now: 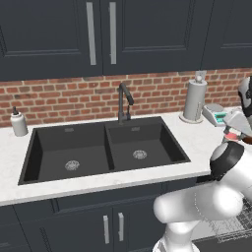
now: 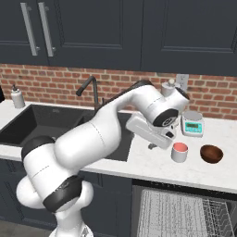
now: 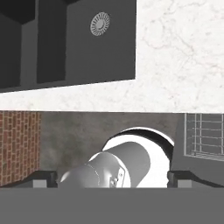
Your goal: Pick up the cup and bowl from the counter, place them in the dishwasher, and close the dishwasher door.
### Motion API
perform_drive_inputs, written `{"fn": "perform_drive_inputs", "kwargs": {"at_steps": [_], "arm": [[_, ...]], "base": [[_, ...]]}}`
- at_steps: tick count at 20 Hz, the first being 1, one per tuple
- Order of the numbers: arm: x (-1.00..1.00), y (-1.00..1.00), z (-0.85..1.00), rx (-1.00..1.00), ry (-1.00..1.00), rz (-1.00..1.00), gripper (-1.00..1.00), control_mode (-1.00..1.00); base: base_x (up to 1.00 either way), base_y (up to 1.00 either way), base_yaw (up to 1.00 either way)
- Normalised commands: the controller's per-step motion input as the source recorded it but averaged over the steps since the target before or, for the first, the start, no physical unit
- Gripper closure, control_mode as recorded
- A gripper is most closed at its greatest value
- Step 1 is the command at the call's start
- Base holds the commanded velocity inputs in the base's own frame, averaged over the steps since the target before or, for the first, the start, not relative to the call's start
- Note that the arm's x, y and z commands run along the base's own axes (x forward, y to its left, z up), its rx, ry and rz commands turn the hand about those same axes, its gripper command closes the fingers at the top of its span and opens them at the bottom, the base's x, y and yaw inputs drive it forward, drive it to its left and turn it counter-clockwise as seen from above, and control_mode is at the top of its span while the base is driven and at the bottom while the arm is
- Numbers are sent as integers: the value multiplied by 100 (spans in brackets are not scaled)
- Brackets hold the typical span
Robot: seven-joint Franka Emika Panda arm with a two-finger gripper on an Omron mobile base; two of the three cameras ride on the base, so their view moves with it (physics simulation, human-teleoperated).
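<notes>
The gripper point(image 2: 159, 144) hangs over the counter point(image 2: 148, 162) with its jaws spread wide and nothing between them, which puts the job at its first step: the reach for the cup. The cup point(image 2: 179, 152), white with a reddish-pink rim, stands upright on the stone just to the right of the gripper in the right base view and a little lower, close but not touched. The bowl point(image 2: 211, 153), dark reddish-brown, sits beyond the cup on the same side, farther from the fingers and apart from the cup. Behind both, near the brick wall, are a small kitchen scale point(image 2: 192, 124) and a paper towel roll point(image 1: 195, 100). The black double sink point(image 1: 103, 150) lies on the gripper's other side. Below the counter edge, under the cup and bowl, the dishwasher point(image 2: 185, 213) shows its grey wire rack, so its door appears to be down already. The next move, as I judge it, calls for shifting the hand sideways over the cup, lowering the open fingers astride it and closing, without nudging the bowl.
</notes>
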Motion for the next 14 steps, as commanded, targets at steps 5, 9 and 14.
{"fn": "perform_drive_inputs", "kwargs": {"at_steps": [5,9,14], "arm": [[0,0,-41,-1,0,0,-100,-100],[0,0,-34,-4,0,0,-100,-100],[3,0,-32,-7,-5,0,-100,-100]], "base": [[0,0,0],[0,0,0],[0,0,0]]}}
